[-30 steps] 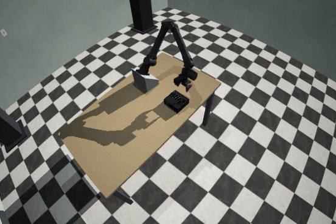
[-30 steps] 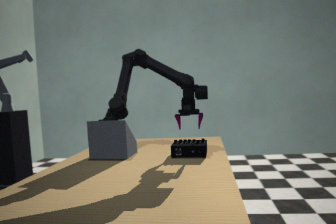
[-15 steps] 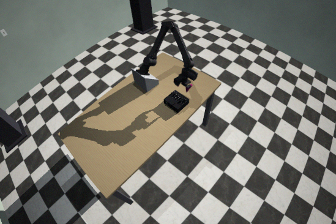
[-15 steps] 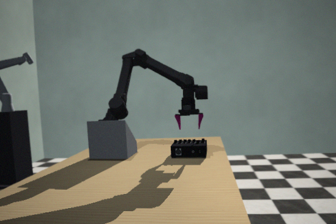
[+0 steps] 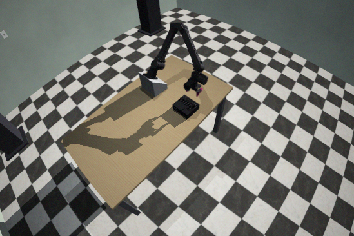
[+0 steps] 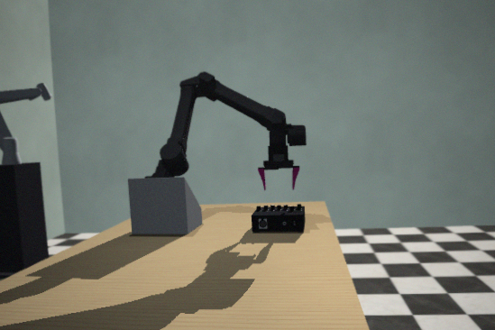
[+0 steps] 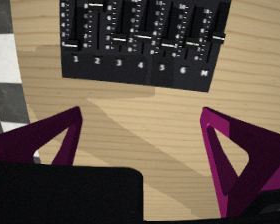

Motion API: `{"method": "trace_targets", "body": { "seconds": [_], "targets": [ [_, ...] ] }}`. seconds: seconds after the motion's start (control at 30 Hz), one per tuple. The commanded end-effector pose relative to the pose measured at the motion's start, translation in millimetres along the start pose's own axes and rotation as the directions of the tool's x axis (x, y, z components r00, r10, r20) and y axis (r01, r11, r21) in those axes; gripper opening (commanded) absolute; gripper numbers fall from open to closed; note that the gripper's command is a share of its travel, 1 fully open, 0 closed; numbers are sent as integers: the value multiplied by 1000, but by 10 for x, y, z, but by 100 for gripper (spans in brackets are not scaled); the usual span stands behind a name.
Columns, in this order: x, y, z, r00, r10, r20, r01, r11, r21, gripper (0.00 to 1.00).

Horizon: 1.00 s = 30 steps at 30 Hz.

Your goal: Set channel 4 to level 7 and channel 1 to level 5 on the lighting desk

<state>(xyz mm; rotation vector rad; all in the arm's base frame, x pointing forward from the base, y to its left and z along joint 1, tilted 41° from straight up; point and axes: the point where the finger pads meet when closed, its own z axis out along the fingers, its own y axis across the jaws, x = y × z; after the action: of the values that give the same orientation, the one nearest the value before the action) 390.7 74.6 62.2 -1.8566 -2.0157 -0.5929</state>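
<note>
The lighting desk (image 5: 186, 111) (image 6: 273, 224) (image 7: 106, 73) is a black box standing flat on the table. In the wrist view its lower part shows, with faders 1 to 6 and M. The channel 1 cap (image 7: 71, 45) is at about 0. The channel 4 cap (image 7: 143, 36) is at about 3. The channel 2 cap (image 7: 96, 5) is high, near 8; the channel 3 cap (image 7: 119, 39) is near 2. The upper ends of the left-hand scales are cut off. My gripper (image 6: 279, 189) (image 7: 141, 113) is open and empty, above the desk's height and off its numbered edge.
The wooden table (image 5: 130, 174) (image 6: 299, 288) carries the grey arm base (image 5: 154, 88) (image 6: 157, 207) beside the desk. The table's long edge runs close past the desk, on the side away from the base. Dark pillars stand on the floor outside the table.
</note>
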Motion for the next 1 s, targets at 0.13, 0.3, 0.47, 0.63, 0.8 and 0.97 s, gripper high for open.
{"method": "trace_targets", "body": {
  "seconds": [0.13, 0.3, 0.47, 0.63, 0.8, 0.97],
  "targets": [
    [-150, 185, -205, 953, -303, -2, 303, 952, -31, 100],
    [-202, 187, -238, 891, -455, -4, 454, 890, -33, 100],
    [-305, 188, -304, 736, -677, -4, 677, 735, -39, 100],
    [-421, 186, -379, 567, -823, 1, 823, 567, -45, 100],
    [-494, 182, -428, 395, -919, 9, 918, 394, -51, 100],
    [-615, 171, -509, 181, -983, 18, 982, 180, -56, 100]
  ]
}}
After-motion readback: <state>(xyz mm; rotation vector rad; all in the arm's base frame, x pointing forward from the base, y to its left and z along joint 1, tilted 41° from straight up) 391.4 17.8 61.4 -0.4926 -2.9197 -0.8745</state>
